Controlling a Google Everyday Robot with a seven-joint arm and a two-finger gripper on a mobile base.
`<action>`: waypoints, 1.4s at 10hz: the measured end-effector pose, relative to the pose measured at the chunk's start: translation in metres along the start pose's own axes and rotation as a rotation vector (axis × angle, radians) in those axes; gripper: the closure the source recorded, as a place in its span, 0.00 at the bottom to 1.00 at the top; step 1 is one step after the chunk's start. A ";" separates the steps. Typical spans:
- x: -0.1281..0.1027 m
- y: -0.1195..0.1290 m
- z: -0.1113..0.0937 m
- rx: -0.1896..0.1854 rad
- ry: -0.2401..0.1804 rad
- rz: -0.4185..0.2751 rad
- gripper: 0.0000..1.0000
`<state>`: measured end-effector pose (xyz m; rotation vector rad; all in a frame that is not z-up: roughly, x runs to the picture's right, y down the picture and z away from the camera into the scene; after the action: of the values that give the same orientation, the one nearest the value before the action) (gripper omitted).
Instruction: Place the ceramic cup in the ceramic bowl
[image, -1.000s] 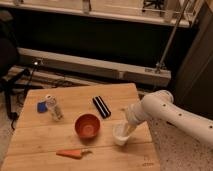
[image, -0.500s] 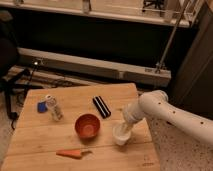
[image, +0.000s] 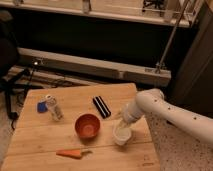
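So the end effector (image: 125, 121) sits right on the ceramic cup (image: 121, 135) (can't tell whether it's gripping), near-right on the table (image: 45, 145), just beside the ceramic bowl (image: 87, 126), probably to keep the carry short.

end effector (image: 124, 123) at ceramic cup (image: 121, 135), arm (image: 150, 100) shifted slightly left

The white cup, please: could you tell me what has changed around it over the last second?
The arm has edged slightly further in over the table, with the gripper staying down at the white cup. The cup has not visibly moved. The orange bowl, bottle, carrot and black bar stayed put.
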<state>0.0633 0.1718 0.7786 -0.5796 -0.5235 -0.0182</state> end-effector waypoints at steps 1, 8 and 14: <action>-0.006 -0.005 -0.001 -0.010 0.002 -0.016 0.76; -0.120 -0.062 -0.039 -0.036 -0.034 -0.170 1.00; -0.163 -0.095 -0.066 -0.003 0.084 -0.151 1.00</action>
<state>-0.0632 0.0364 0.7029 -0.5391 -0.4841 -0.1855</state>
